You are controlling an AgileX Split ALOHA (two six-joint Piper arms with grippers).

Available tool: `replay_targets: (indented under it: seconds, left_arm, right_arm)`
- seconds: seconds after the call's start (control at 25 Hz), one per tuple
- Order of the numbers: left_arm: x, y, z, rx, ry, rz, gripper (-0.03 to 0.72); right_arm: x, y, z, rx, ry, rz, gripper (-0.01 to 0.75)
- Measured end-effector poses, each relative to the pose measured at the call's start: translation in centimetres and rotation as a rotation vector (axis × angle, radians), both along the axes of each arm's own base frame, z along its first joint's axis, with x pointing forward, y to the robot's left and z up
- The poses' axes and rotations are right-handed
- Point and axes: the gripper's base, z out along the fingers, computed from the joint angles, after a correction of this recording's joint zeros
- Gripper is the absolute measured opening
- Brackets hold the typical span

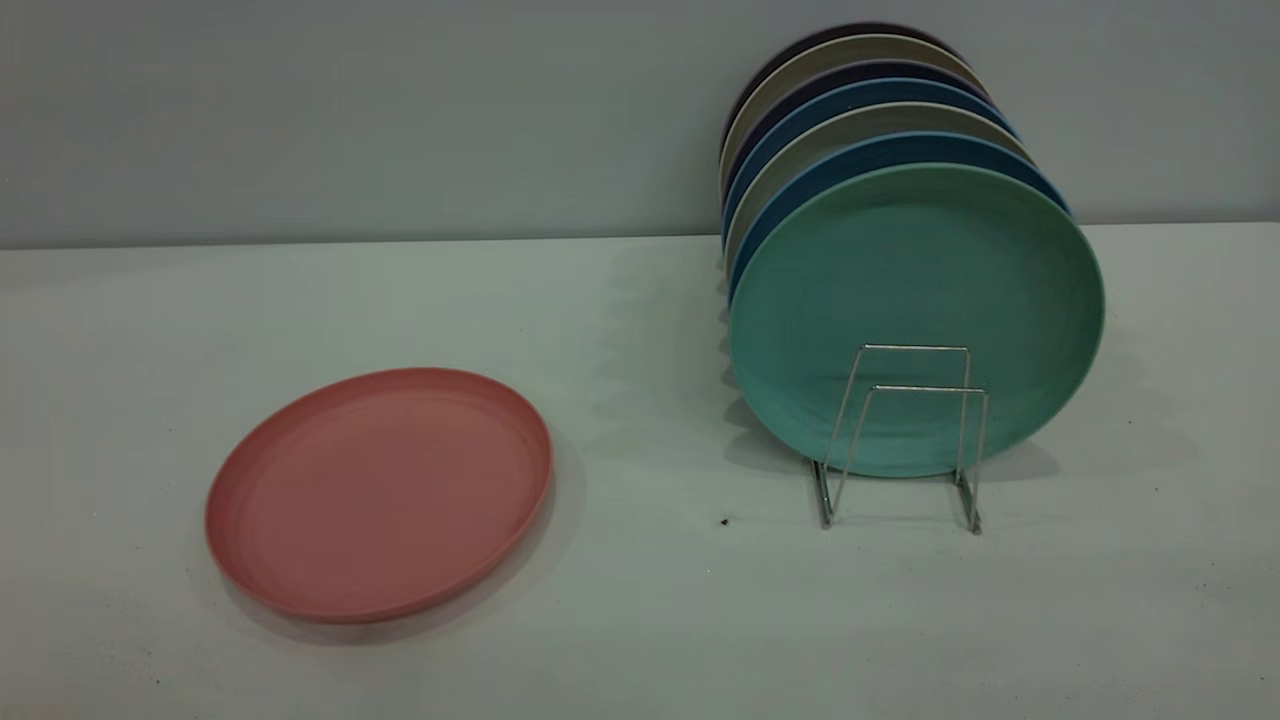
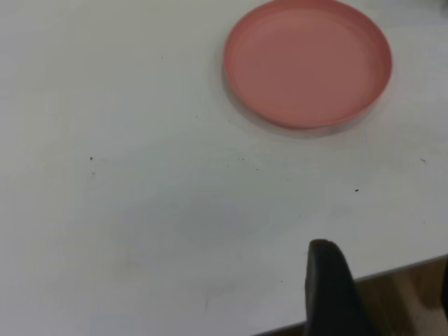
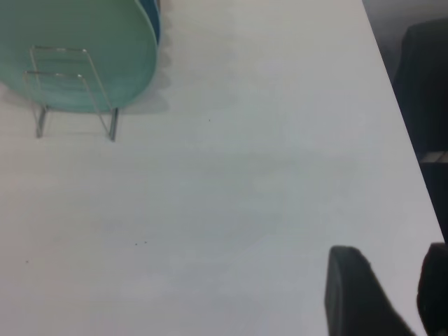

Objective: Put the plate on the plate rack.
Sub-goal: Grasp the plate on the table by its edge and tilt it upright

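Note:
The salmon-pink plate lies flat on the white table at the left, apart from the rack; the left wrist view shows the plate some way off. The silver wire plate rack stands at the right, and its two front loops are free. Neither gripper appears in the exterior view. My left gripper hangs open over the table's edge, far from the plate, holding nothing. My right gripper is open near the table's other edge, well away from the rack.
Several plates stand upright in the rack, a teal-green plate at the front, blue and beige ones behind. A grey wall runs behind the table. The table edge borders brown floor. A dark object stands beyond the table's side edge.

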Motion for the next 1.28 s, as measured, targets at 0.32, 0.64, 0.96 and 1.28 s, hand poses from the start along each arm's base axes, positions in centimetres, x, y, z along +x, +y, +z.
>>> replay_targets:
  seconds: [0.32, 0.64, 0.96, 1.28]
  left_arm:
    - [0.0, 0.0, 0.0, 0.000, 0.000, 0.000, 0.416]
    - [0.0, 0.0, 0.0, 0.000, 0.000, 0.000, 0.416]
    - [0.0, 0.0, 0.0, 0.000, -0.001, 0.000, 0.416]
    - [-0.2, 0.0, 4.1, -0.086, -0.268, 0.023, 0.416]
  right_arm:
    - [0.0, 0.0, 0.0, 0.000, 0.000, 0.000, 0.240]
    - [0.0, 0.1, 0.0, 0.011, -0.001, 0.007, 0.240]
    - [0.0, 0.4, 0.0, 0.037, -0.003, 0.025, 0.240]
    - [0.1, 0.7, 0.9, 0.070, -0.076, 0.049, 0.240]
